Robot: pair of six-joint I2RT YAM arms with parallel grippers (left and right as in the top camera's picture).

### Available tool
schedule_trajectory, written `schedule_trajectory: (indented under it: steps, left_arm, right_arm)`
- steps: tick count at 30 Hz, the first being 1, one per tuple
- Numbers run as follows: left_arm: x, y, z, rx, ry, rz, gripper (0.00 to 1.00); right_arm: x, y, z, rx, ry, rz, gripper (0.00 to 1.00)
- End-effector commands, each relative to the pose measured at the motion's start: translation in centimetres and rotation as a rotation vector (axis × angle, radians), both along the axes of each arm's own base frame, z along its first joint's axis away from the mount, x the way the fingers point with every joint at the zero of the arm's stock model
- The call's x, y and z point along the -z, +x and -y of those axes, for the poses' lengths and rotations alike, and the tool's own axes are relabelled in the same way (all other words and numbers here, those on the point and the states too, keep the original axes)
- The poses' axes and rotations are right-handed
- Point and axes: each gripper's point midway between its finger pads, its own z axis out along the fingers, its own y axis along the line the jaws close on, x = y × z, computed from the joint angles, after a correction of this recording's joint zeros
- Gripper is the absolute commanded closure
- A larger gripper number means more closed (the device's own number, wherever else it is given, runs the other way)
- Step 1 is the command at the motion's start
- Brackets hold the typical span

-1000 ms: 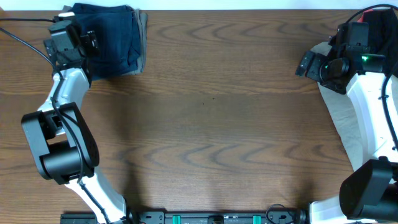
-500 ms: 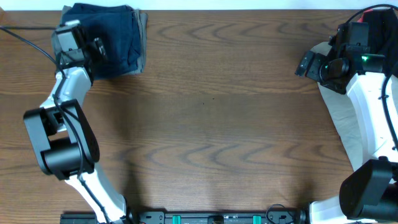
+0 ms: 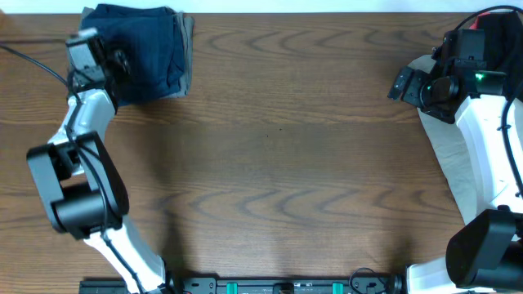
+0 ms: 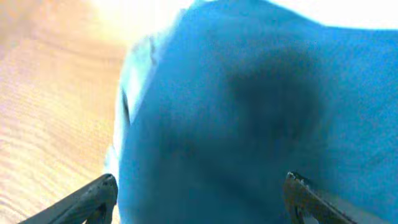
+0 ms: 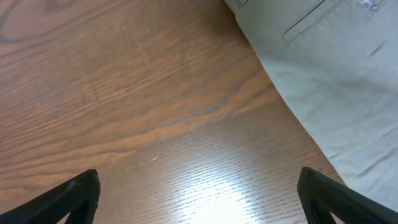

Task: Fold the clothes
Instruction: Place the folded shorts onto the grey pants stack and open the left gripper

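The dark blue denim shorts (image 3: 151, 53) lie folded at the far left corner on a grey garment (image 3: 188, 57) that shows at their right edge. My left gripper (image 3: 122, 61) is open over their left part; the denim (image 4: 249, 112) fills the left wrist view, between the spread fingertips (image 4: 99, 193). My right gripper (image 3: 400, 84) is open and empty over bare wood at the far right. The beige khaki shorts (image 3: 462, 175) lie under the right arm and show in the right wrist view (image 5: 336, 74). A black garment with coral-red trim (image 3: 494, 16) sits at the far right corner.
The wooden table (image 3: 278, 155) runs between the two arms. A black cable (image 3: 33, 49) trails off the left edge. The arm bases stand at the near edge.
The left gripper moved right over the denim pile, then back slightly left. The right arm has not moved.
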Motion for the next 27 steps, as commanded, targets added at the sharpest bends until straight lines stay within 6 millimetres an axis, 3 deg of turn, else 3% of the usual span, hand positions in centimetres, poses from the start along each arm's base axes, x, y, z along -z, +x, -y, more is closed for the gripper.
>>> schedule_trajectory:
  steps: [1,4,8,12,17,20,23,26,27]
  left_arm:
    - [-8.6,1.5,2.6,0.036,0.015,0.221,0.15]
    - [-11.2,2.8,4.8,0.069,0.014,0.334,0.15]
    - [-11.3,4.7,6.9,0.110,0.019,0.410,0.15]
    - [-7.6,6.5,7.7,0.126,0.015,0.408,0.15]
    - [1.7,7.1,7.6,0.122,-0.012,0.251,0.15]
    - [6.1,6.5,7.7,0.120,-0.030,0.150,0.15]
    - [6.9,6.2,7.7,0.119,-0.035,0.121,0.15]
    - [4.9,6.1,8.0,0.123,-0.033,0.136,0.14]
    - [3.7,6.0,8.1,0.125,-0.032,0.143,0.09]
  right_arm:
    - [0.2,0.0,0.3,-0.003,-0.011,-0.005,0.01]
    - [0.2,0.0,0.3,-0.003,-0.011,-0.005,0.01]
    - [0.2,0.0,0.3,-0.003,-0.011,-0.005,0.01]
    - [0.2,0.0,0.3,-0.003,-0.011,-0.005,0.01]
    - [0.2,0.0,0.3,-0.003,-0.011,-0.005,0.01]
    - [0.2,0.0,0.3,-0.003,-0.011,-0.005,0.01]
    - [0.2,0.0,0.3,-0.003,-0.011,-0.005,0.01]
    - [0.2,0.0,0.3,-0.003,-0.011,-0.005,0.01]
    - [0.2,0.0,0.3,-0.003,-0.011,-0.005,0.01]
